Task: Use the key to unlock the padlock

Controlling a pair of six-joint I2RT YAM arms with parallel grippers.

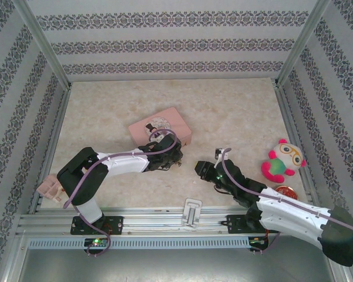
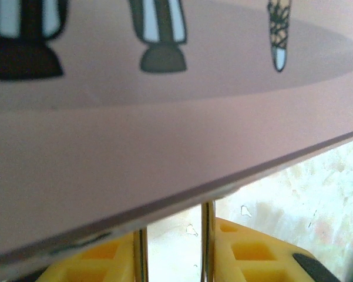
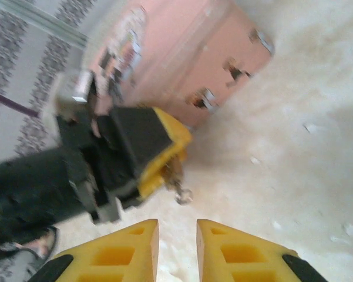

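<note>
Padlock (image 3: 177, 176), I think, hangs pinched in the left pincer (image 2: 173, 252); my right pincer (image 3: 176, 235) stands narrowly parted, holding nothing.

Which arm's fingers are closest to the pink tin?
The left arm's fingers, right at the pink tin's edge; the right arm's fingers hang apart over bare table.
</note>
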